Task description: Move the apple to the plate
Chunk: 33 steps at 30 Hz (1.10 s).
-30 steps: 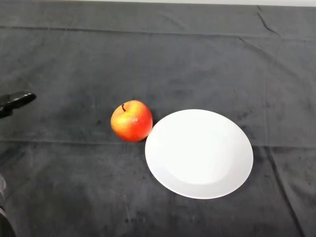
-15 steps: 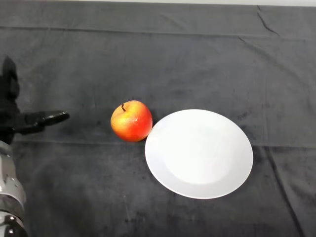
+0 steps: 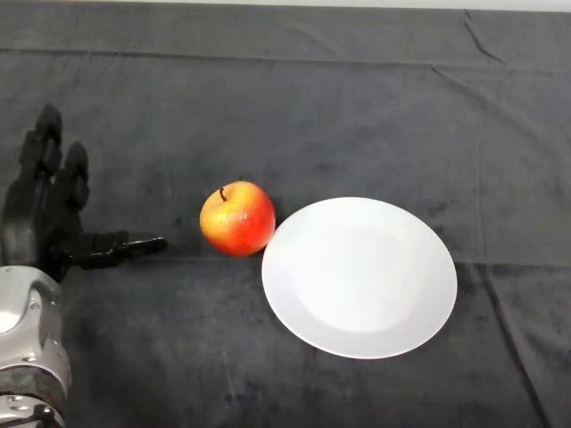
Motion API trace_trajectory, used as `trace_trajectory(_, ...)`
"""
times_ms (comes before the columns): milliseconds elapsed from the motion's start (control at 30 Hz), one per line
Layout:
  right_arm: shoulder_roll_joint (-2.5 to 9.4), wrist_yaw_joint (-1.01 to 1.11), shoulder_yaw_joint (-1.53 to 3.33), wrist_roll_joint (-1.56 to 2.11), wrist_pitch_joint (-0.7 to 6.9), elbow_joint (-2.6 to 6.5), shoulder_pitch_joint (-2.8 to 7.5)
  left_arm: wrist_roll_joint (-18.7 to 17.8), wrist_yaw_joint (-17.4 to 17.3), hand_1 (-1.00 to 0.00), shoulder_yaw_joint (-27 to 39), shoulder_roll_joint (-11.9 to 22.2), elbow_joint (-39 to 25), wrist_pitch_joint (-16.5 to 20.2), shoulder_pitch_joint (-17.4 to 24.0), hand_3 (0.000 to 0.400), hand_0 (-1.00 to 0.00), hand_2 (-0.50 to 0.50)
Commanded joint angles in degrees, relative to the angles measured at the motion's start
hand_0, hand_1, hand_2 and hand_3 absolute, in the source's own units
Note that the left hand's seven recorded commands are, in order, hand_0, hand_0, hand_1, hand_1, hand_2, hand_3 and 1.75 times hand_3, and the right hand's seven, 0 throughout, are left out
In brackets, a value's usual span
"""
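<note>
One apple (image 3: 237,218) and one white plate (image 3: 359,276) are seen on the dark cloth (image 3: 357,107), the apple just beside the plate's left rim. The left hand (image 3: 40,223) is held open and empty, left of the apple, its thumb pointed towards it.

Looks like a lab or robot test bench to me, not anybody's kitchen. The whole table (image 3: 357,98) is draped in a dark grey cloth (image 3: 134,357), wrinkled and creased toward the far right corner, and only a thin pale strip shows past the table's far edge. No furniture, walls or household clutter anywhere. Just one white plate (image 3: 359,277) and one apple (image 3: 237,218) set out mid-table, plus a silver-grey robot arm (image 3: 31,348) at the near left edge. Pretty staged setup.
</note>
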Motion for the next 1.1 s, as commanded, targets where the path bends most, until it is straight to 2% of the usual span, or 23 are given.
trace_trajectory(33,2.05,1.17,1.79,-1.49,1.02,1.99,4.51,1.2,0.4,0.00,-2.0,-0.6,2.7,1.3,1.3,0.000,0.00,0.00)
trace_trajectory(667,2.06,1.22,1.74,-1.44,1.19,1.69,4.65,6.0,2.0,0.00,-12.2,-2.7,3.5,2.9,2.4,0.000,0.00,0.00)
trace_trajectory(1100,2.06,1.26,1.70,-1.42,1.29,1.52,4.74,8.1,5.1,0.00,-18.6,-3.4,2.8,2.4,2.3,0.000,0.00,0.00)
